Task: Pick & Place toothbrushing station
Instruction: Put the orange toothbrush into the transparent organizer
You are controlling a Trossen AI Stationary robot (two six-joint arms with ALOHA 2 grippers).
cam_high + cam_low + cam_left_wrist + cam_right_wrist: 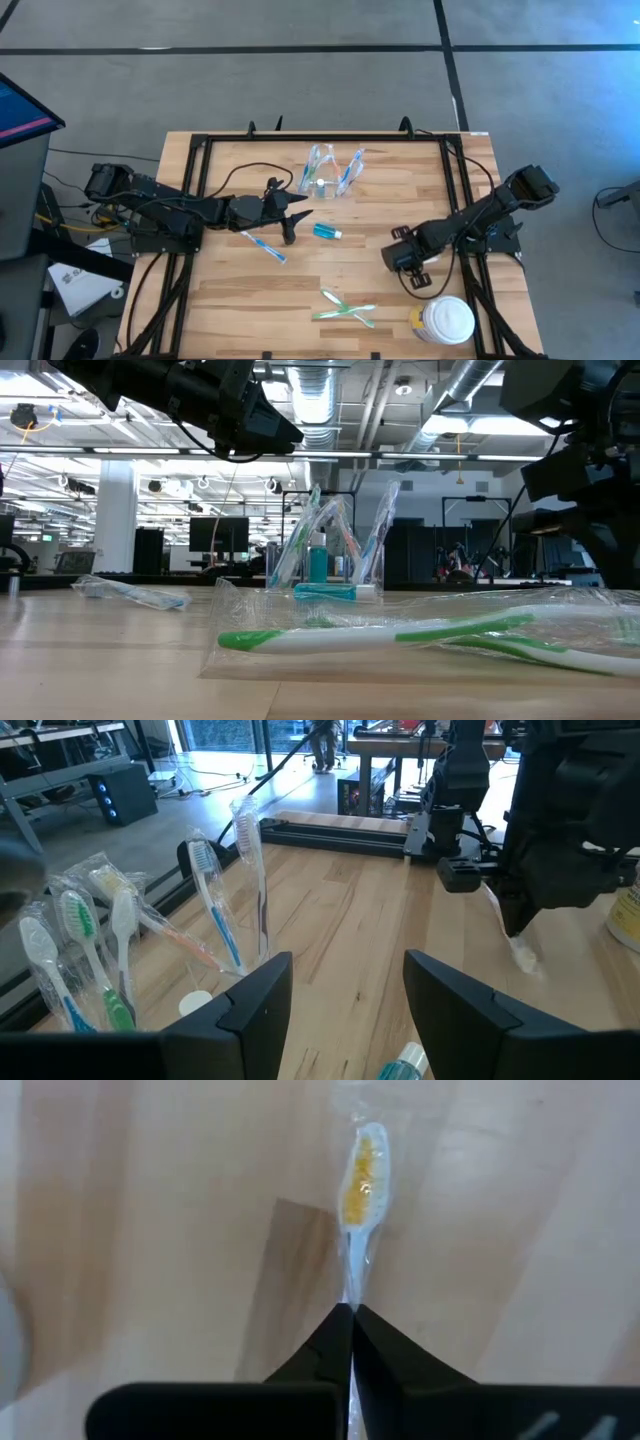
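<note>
The clear holder (330, 172) stands at the table's far middle with several wrapped toothbrushes (215, 895) upright in it. A teal tube (327, 232) lies in front of it, and a blue toothbrush (266, 246) lies to its left. Two green toothbrushes (345, 308) lie crossed near the front edge. My left gripper (297, 226) hovers open between the blue brush and the tube, touching nothing. Right of centre, my right gripper (400, 262) points down, shut on a whitish wrapped toothbrush (360, 1180) with yellow bristles. My right gripper pinches the whitish toothbrush's thin neck (350, 1292), just behind the head, between its two fingertips. The fingers come from above, pointing down. The brush slants away below the fingers (505, 925). Its head end is at the table; whether it touches I cannot tell.
A white round lidded jar (445, 322) stands at the near right corner, close to my right arm. Black frame rails (320, 140) run along the table's far side and down both sides. Bare wood lies between the tube and the green brushes.
</note>
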